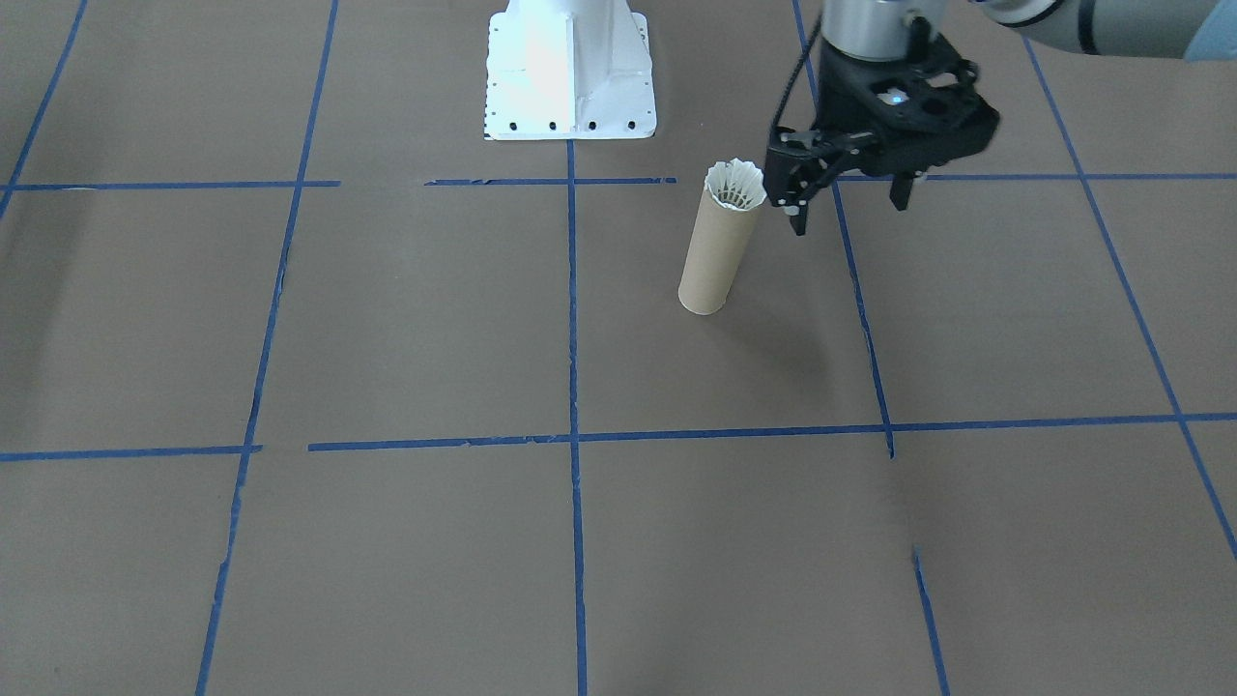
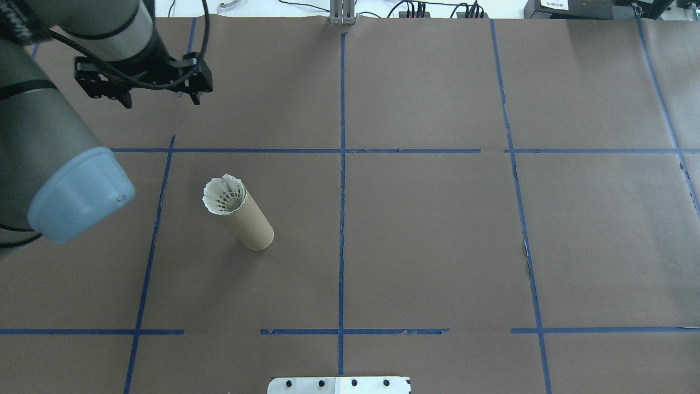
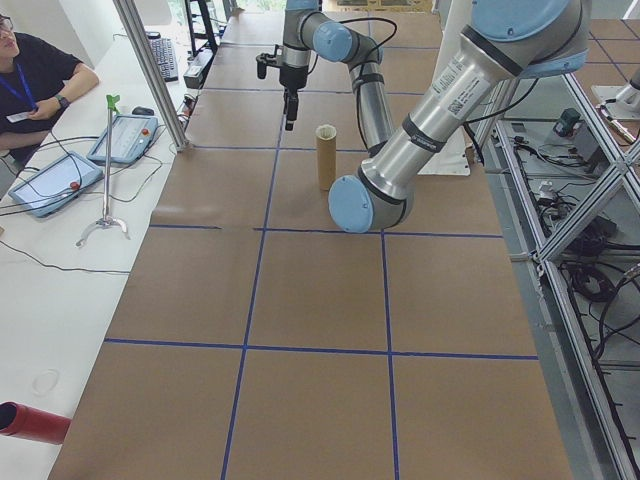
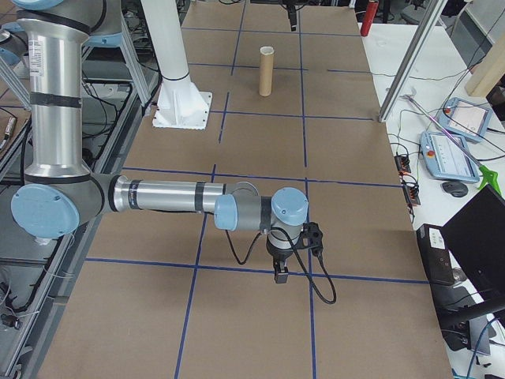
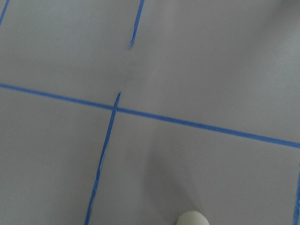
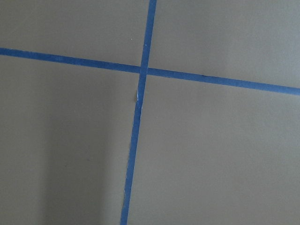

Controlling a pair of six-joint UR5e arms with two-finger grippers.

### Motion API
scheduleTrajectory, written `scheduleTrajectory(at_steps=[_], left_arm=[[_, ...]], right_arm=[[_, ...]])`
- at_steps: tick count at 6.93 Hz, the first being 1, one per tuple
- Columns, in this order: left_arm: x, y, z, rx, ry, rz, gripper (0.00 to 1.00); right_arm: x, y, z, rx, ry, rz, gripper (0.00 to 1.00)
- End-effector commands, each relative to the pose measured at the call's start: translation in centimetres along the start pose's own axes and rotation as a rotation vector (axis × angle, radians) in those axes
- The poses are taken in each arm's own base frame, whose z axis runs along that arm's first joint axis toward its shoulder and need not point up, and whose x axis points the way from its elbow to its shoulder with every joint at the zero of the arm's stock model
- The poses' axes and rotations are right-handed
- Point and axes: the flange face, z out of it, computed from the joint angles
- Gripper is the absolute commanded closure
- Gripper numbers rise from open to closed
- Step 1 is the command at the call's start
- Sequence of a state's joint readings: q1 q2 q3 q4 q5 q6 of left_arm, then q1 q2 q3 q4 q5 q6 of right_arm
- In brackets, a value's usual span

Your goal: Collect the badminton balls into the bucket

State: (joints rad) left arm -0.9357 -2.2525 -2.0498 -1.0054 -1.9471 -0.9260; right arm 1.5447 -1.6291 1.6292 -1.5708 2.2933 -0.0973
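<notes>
Overhead exterior view: brown paper table [image 2: 415,230] gridded with blue tape [image 2: 342,180]; the shuttlecock [image 2: 223,195] sits in the mouth of the upright cardboard tube [image 2: 249,224]. The left gripper [image 2: 159,100] hangs spread and empty. The right gripper [image 4: 279,275] appears only from the side; its state cannot be told.

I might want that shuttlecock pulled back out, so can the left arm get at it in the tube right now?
Probably yes. The left end effector hangs open and empty beside the tube, apart from it, and the shuttlecock sits in the tube's open top with its feathers showing. Nothing stands between them.
</notes>
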Motion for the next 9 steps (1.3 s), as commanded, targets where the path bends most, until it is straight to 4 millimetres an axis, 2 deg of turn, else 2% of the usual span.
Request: scheduleTrajectory(at_steps=[1, 2, 3, 4, 5, 6, 7, 9], left_arm=[[-13.9, -5.4, 1.7, 0.018, 0.049, 0.184, 0.0], [-20.8, -7.5, 2.9, -0.013, 0.043, 0.241, 0.0], [-28.7, -10.5, 4.6, -0.06, 0.031, 0.287, 0.0], [-36.6, -13.6, 7.4, -0.103, 0.043, 0.337, 0.0], [-44.2, -13.7, 10.9, -0.133, 0.035, 0.391, 0.0], [-51.4, -11.5, 14.0, -0.127, 0.042, 0.353, 0.0], [-53.4, -9.5, 15.9, -0.142, 0.061, 0.33, 0.0], [-55.6, -6.6, 17.9, -0.189, 0.056, 0.243, 0.0]], right_arm=[[0.0, 0.0, 0.0, 0.0, 0.0, 0.001, 0.0], [0.0, 0.0, 0.0, 0.0, 0.0, 0.001, 0.0], [0.0, 0.0, 0.0, 0.0, 0.0, -0.001, 0.0], [0.0, 0.0, 0.0, 0.0, 0.0, 0.001, 0.0], [0.0, 0.0, 0.0, 0.0, 0.0, 0.001, 0.0], [0.0, 0.0, 0.0, 0.0, 0.0, -0.001, 0.0], [0.0, 0.0, 0.0, 0.0, 0.0, 0.001, 0.0], [0.0, 0.0, 0.0, 0.0, 0.0, 0.001, 0.0]])
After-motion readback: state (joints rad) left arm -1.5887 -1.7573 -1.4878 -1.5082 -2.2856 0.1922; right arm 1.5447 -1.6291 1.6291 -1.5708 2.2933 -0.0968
